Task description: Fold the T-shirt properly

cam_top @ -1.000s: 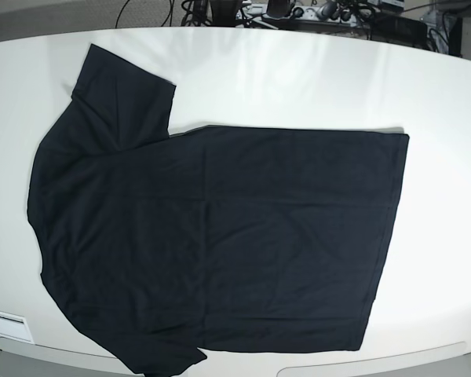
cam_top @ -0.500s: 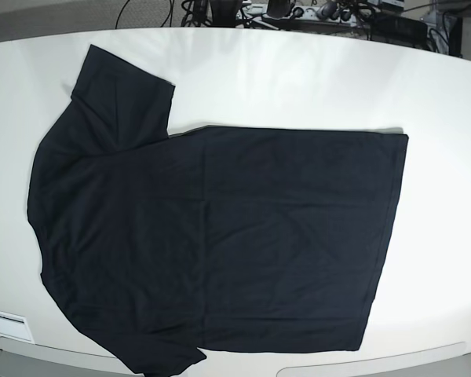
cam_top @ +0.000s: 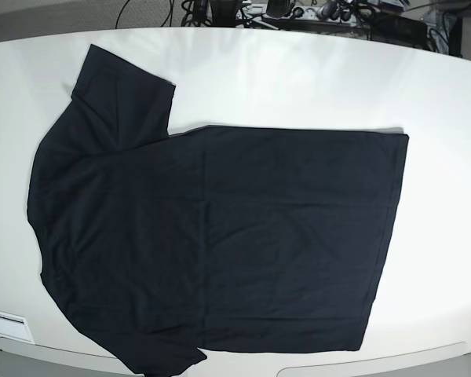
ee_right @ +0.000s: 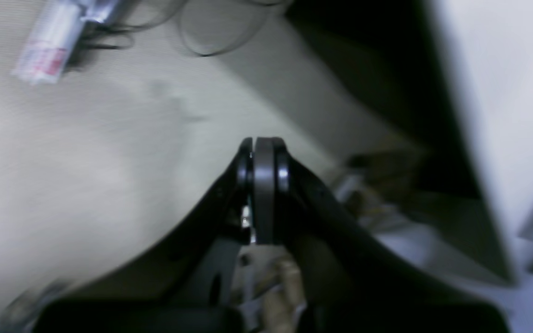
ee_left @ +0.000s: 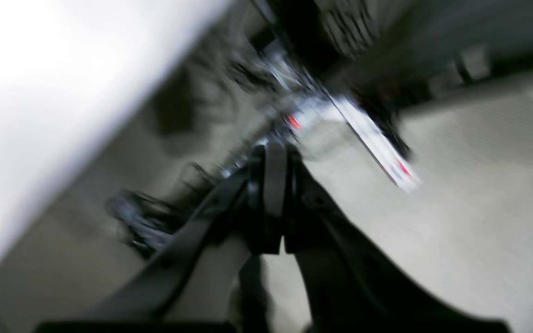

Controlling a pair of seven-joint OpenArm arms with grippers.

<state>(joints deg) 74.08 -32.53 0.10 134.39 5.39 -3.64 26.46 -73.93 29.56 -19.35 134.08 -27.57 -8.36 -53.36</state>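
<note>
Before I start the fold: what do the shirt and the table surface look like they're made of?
T-shirt: seems a soft woven or knit cloth, matte black; it lies limp and flat with faint creases and reflects no light. Table: looks like a hard, smooth white top, probably laminate or painted board, semi-gloss; soft pale reflections show along its far side. Exact material cannot be told.

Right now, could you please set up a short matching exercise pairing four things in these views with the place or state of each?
Column one:
1. T-shirt
2. left gripper
3. right gripper
4. table

Column two:
A. white, bearing the garment
B. shut, over the floor, with the table edge on the left of its wrist view
C. black, spread flat, hem toward the base view's right
D. shut, over the floor, with the table edge on the right of its wrist view

Pairs: 1-C, 2-B, 3-D, 4-A
</note>
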